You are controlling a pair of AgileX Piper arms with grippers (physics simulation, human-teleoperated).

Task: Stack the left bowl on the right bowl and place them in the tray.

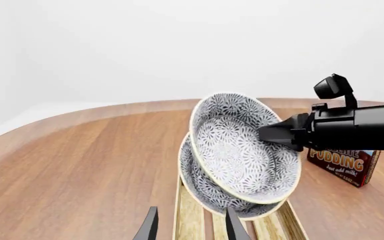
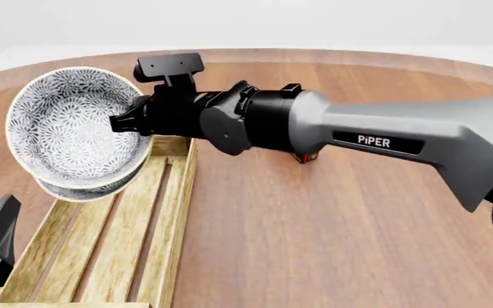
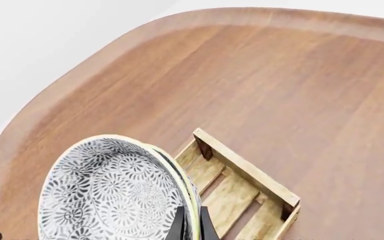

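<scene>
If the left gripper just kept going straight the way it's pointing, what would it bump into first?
Probably the stacked bowls, held tilted over the tray by the right gripper. The left gripper aims along the tray toward them; depth is unclear, so it might graze the tray's slats first.

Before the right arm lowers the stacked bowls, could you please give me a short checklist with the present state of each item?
1. Bowls nested: the upper bowl sits in the lower bowl: ok.
2. Right claw shut on the rims: ok.
3. Stack level: not ok, steeply tilted.
4. Stack over the tray: ok, above its far end.
5. Left claw open, clear of the bowls: ok.
6. Pudding box outside the tray: ok.
</scene>
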